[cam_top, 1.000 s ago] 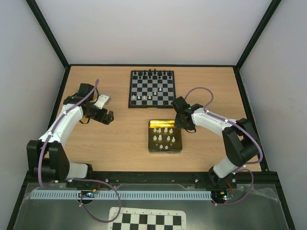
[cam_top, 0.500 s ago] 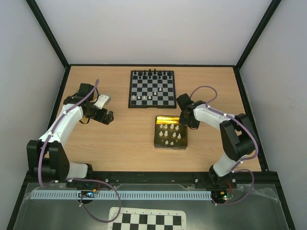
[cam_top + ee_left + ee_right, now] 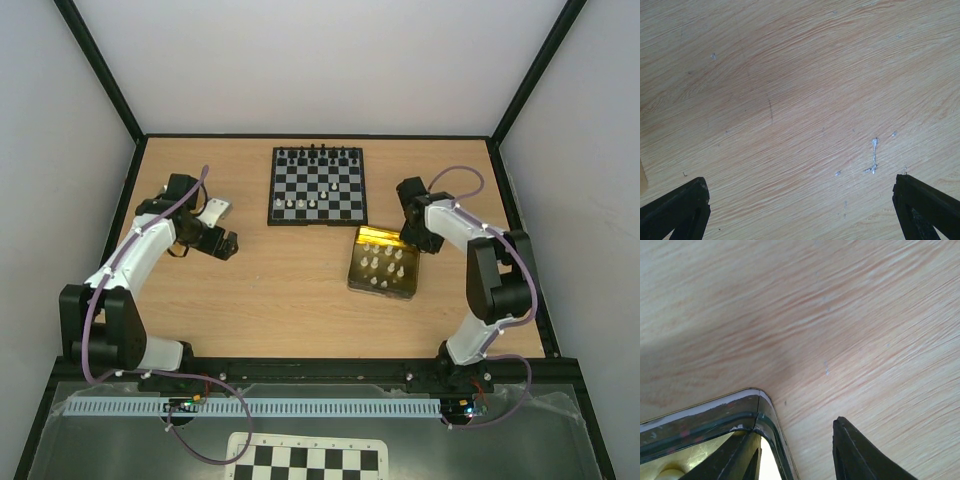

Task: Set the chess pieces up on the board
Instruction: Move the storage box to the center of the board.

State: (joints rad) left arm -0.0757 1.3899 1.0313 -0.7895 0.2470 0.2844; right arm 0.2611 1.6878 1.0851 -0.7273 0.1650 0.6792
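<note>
The right gripper (image 3: 793, 428) stands partly open astride one rounded corner of the gold tray (image 3: 715, 412). In the right wrist view its left finger (image 3: 742, 455) sits inside the tray against the wall. Its right finger (image 3: 855, 455) stands outside, with a strip of bare table (image 3: 850, 315) between it and the rim, so nothing is clamped. Both fingers are cut off by the bottom edge. Left of the inner finger only the rounded top of one cream piece (image 3: 669, 473) shows.

From above, the chess pieces (image 3: 385, 265) still in the tray stand in rows just left of this gripper, too small to tell by type. The board (image 3: 345, 200) lies farther to its left and farther from the arm bases, apart from the tray, with black chessmen (image 3: 318, 154) along its far rows and a few white ones (image 3: 298, 204) near its near edge.

The left gripper (image 3: 800, 179) hangs wide open over bare wood, holding nothing, and only its two finger ends show.
</note>
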